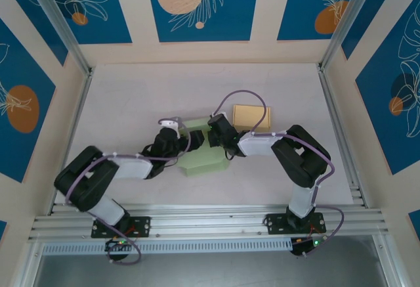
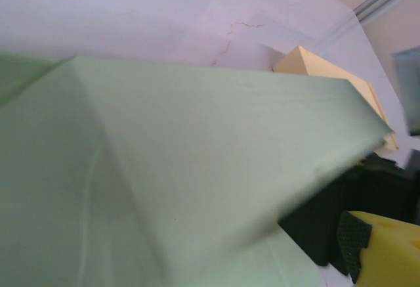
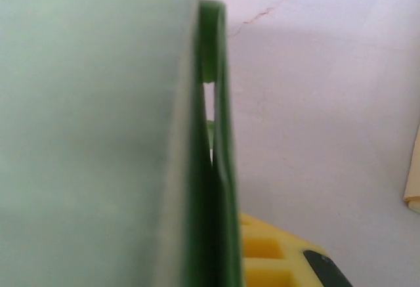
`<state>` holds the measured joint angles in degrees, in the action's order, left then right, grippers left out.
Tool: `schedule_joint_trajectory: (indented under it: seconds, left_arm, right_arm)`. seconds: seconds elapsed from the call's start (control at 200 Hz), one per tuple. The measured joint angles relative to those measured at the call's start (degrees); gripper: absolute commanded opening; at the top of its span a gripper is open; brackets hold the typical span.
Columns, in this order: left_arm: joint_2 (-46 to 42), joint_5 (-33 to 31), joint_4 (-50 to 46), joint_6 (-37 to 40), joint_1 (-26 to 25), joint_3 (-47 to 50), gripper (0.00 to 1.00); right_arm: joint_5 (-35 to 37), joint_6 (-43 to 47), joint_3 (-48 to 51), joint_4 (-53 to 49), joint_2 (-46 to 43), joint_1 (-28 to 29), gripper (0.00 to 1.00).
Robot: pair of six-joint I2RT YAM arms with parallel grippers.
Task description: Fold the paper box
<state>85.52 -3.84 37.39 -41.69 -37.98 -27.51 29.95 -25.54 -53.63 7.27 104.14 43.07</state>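
The open left claw [image 1: 172, 131] is over the left and middle part of the green box [image 1: 206, 161], and the right claw is at its right side. I cannot tell if the right claw grips it. The box lies in the middle of the surface [image 1: 131, 96]. A tan box [image 1: 251, 117] sits just beyond the right claw.

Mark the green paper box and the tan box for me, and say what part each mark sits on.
green paper box [image 1: 205, 161], top external view, on its flat near panel.
tan box [image 1: 252, 116], top external view, middle of its top face.
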Motion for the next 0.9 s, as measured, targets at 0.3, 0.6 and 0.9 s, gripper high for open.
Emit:
schedule_joint_trajectory:
  seconds: [0.3, 0.6, 0.9]
  left_arm:
    - [-31.3, -0.96, -12.13, 8.66, -0.11, 8.31, 0.95]
    - [-47.67, -7.26, -23.41, 11.93, 14.6, 9.05, 0.83]
    - [-25.77, 2.54, -22.14, 11.87, 29.75, 4.96, 0.68]
  right_arm:
    - [-0.15, 0.02, -0.28, -0.48, 0.0, 0.0, 0.09]
    - [-0.59, 0.04, -0.28, -0.46, 0.0, 0.0, 0.09]
    - [-2.03, 0.33, -0.37, -0.46, -0.02, 0.0, 0.09]
